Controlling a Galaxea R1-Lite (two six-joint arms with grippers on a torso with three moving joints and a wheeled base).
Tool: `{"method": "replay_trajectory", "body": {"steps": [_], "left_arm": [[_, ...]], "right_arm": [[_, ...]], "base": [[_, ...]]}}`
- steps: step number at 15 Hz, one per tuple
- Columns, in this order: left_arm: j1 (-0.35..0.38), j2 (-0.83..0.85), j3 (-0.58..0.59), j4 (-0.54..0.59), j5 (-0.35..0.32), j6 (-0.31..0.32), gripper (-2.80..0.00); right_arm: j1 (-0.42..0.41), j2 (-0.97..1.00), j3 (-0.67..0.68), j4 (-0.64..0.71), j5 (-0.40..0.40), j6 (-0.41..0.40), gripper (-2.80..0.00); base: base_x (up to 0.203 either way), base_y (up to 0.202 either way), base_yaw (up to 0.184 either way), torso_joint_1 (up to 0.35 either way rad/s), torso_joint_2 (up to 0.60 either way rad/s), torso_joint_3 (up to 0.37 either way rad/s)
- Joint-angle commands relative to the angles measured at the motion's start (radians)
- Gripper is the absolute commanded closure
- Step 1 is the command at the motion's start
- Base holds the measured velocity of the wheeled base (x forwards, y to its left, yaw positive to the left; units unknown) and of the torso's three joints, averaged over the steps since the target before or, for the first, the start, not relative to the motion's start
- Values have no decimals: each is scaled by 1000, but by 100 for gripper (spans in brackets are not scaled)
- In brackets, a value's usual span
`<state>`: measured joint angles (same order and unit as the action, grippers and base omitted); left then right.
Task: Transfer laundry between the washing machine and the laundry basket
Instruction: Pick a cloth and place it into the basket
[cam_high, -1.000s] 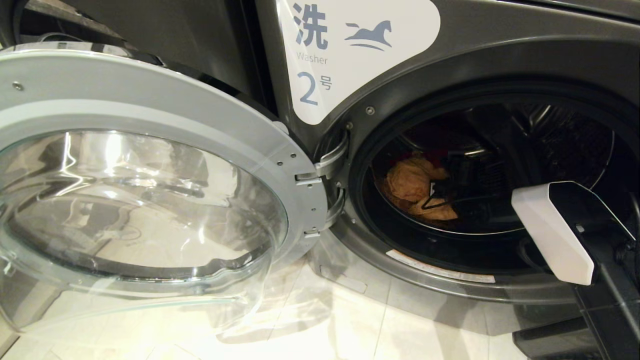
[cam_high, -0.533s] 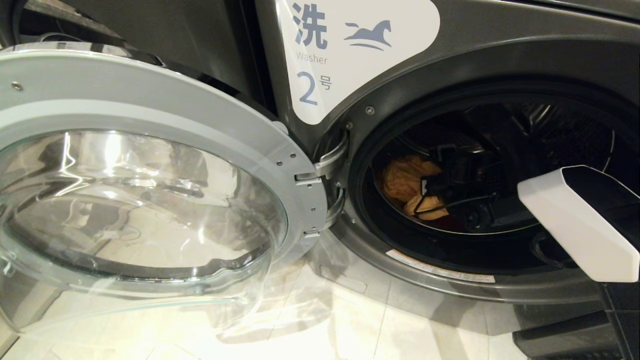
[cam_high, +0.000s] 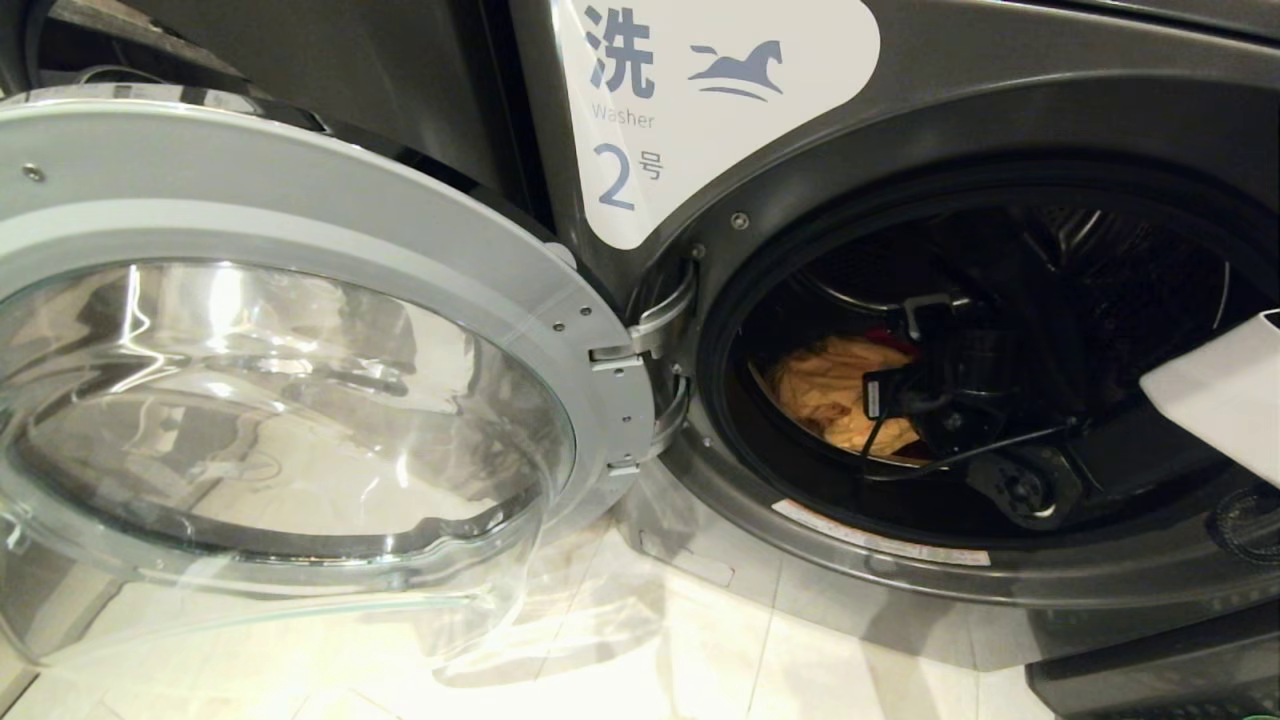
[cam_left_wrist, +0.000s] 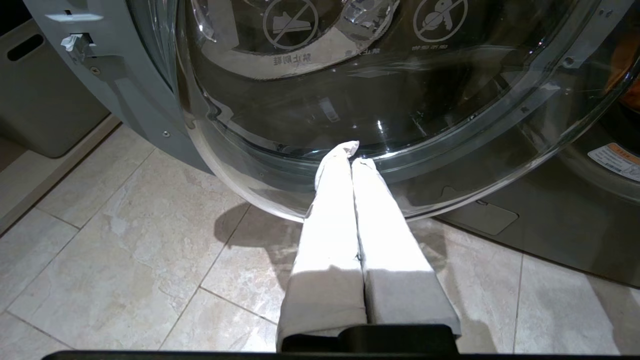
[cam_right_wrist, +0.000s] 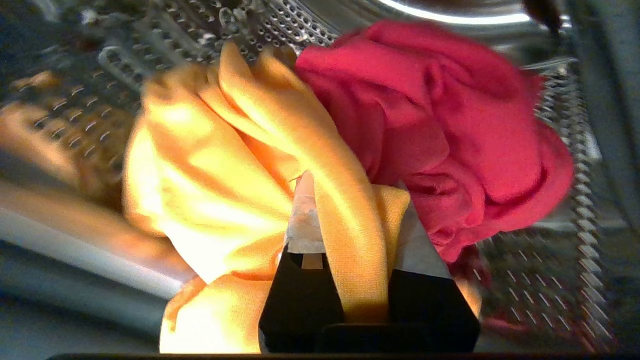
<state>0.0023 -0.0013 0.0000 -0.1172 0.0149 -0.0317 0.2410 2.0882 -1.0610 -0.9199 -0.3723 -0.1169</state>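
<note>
The washing machine (cam_high: 800, 130), dark grey with a label 2, stands with its round glass door (cam_high: 300, 250) swung wide to the left. Inside the drum lies the laundry: an orange-yellow garment (cam_high: 825, 385) and a red-pink one (cam_right_wrist: 450, 115) bunched beside it. My right gripper (cam_right_wrist: 350, 200) reaches into the drum (cam_high: 880, 400) and is shut on a fold of the orange-yellow garment, which runs between its fingers. My left gripper (cam_left_wrist: 350, 152) hangs shut and empty over the floor tiles, just in front of the door glass. The laundry basket is out of view.
The open door (cam_left_wrist: 350, 90) fills the space left of the drum mouth, low over the pale tiled floor (cam_high: 650, 640). A grey bin (cam_left_wrist: 45, 110) stands beyond the door's latch side. The drum's front lip (cam_high: 870, 540) rises below my right wrist.
My right arm's white cover has slid right, nearly out of the head view. The wrist has dropped toward the drum's front lip, and the orange-yellow garment has shifted with it.
</note>
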Motion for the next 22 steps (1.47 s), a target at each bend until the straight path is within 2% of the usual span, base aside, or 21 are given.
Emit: {"method": "replay_trajectory", "body": {"steps": [1, 4, 9, 14, 16, 22], "left_arm": [[1, 1, 40, -1, 0, -1, 0], [1, 1, 40, -1, 0, -1, 0], [1, 1, 40, -1, 0, 0, 0], [1, 1, 40, -1, 0, 3, 0], [1, 1, 40, -1, 0, 3, 0], [1, 1, 40, -1, -1, 6, 0]], "right_arm": [[26, -148, 173, -79, -11, -10, 0], [97, -306, 380, -145, -43, -22, 0], [237, -557, 547, -172, -107, -62, 0], [270, -764, 673, -157, -119, -109, 0], [271, -857, 691, -93, -116, -116, 0], [284, -1185, 688, 305, -104, -117, 0]], "base": [[0, 0, 0, 0, 0, 0], [0, 0, 0, 0, 0, 0], [0, 0, 0, 0, 0, 0], [0, 0, 0, 0, 0, 0], [0, 0, 0, 0, 0, 0], [0, 0, 0, 0, 0, 0]]}}
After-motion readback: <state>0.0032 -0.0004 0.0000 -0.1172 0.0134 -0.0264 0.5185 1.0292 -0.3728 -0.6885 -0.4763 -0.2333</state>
